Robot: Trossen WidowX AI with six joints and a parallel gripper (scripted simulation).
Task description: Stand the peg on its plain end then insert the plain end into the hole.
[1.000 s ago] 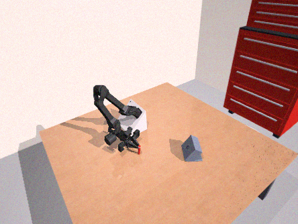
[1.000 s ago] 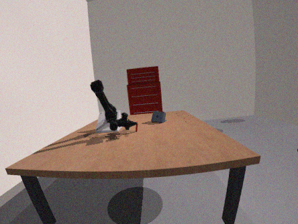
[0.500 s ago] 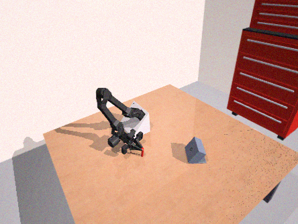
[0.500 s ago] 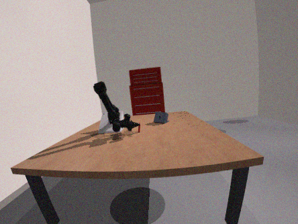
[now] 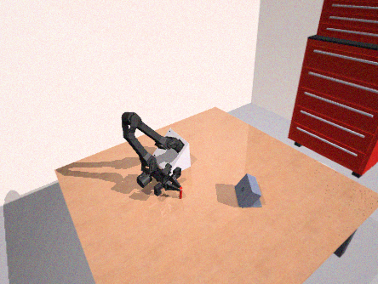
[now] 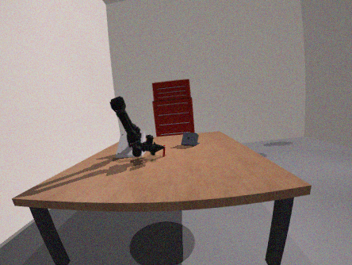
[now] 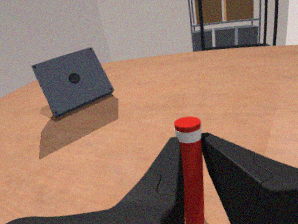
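The red peg (image 5: 180, 193) (image 6: 164, 151) (image 7: 193, 172) stands upright, with its white-banded end up and its plain end down. In the top and exterior views its lower end is at or just above the table; which one I cannot tell. My gripper (image 5: 180, 189) (image 6: 163, 147) (image 7: 189, 141) is shut on the peg near its banded end, with one finger on each side. The blue-grey sloped panel (image 5: 248, 191) (image 6: 190, 139) (image 7: 60, 86) stands apart from the peg. Its one large dark hole (image 7: 74, 78) shows in the wrist view, with nothing in it.
The wooden table (image 5: 179, 238) (image 6: 198, 174) (image 7: 240, 90) bears the arm, the peg and the panel. A pale stand (image 5: 184, 158) is under the arm's base. A red drawer cabinet (image 5: 336, 98) (image 6: 173, 111) stands beyond the table.
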